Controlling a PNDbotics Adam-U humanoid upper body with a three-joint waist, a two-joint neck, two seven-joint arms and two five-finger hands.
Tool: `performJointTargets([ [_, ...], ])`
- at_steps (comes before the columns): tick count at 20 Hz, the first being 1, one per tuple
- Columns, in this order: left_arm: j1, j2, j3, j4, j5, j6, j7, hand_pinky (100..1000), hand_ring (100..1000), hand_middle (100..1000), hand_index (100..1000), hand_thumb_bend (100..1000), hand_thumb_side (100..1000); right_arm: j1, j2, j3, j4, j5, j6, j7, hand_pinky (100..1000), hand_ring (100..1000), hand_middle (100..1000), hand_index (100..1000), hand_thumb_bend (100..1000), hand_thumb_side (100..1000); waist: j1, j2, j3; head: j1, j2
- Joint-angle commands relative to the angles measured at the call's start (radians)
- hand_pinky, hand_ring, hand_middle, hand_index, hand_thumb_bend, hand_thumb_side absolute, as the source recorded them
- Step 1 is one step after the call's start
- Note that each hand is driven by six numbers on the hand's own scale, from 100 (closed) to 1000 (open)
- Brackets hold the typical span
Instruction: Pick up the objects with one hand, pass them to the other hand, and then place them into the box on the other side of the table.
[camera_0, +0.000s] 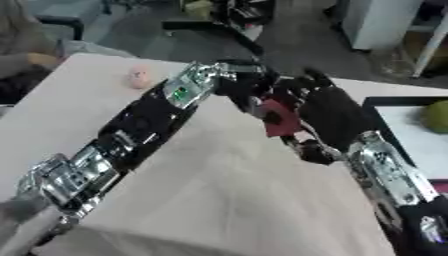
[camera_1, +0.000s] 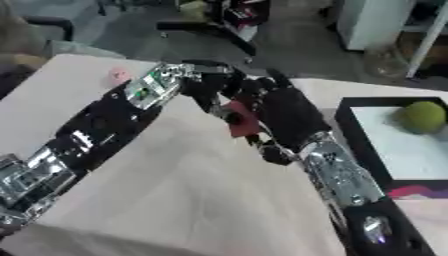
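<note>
Your left hand (camera_0: 241, 87) and right hand (camera_0: 328, 112) meet at twelve o'clock, left fingers apparently curled round the red object (camera_0: 278, 117) between them.

Both arms meet at upper centre of frame. Left arm runs in from lower left on a diagonal, wrist silver with a green patch, left hand (camera_0: 238, 86) at its tip, fingers curled toward the other hand. Right arm comes up from lower right, right hand (camera_0: 328, 111) back-up, fingers spread toward the left hand. Hands touching or nearly so; the left one grips.
</note>
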Motion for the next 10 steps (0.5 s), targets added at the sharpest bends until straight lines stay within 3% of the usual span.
performJointTargets([
  [1, -0.026, -0.01, -0.013, -0.034, 0.001, -0.003, -0.02, 666, 465, 435, 501, 536, 197, -0.027, 0.006, -0.009, -0.021, 0.001, 0.021, -0.009, 958, 827, 817, 604, 100, 100, 0.001, -0.012, 0.0, -0.001, -0.002],
  [5, -0.026, -0.005, -0.015, -0.041, 0.003, -0.004, -0.03, 676, 481, 455, 522, 545, 205, -0.026, 0.003, -0.015, -0.03, 0.017, 0.07, -0.076, 903, 783, 751, 410, 100, 100, 0.001, -0.013, 0.001, -0.003, -0.002],
  [10, -0.027, 0.01, -0.012, -0.043, 0.006, -0.012, -0.064, 694, 506, 482, 553, 578, 225, -0.024, -0.009, -0.021, -0.026, 0.027, 0.106, -0.147, 886, 769, 717, 343, 100, 100, 0.0, -0.014, 0.003, -0.005, -0.002],
])
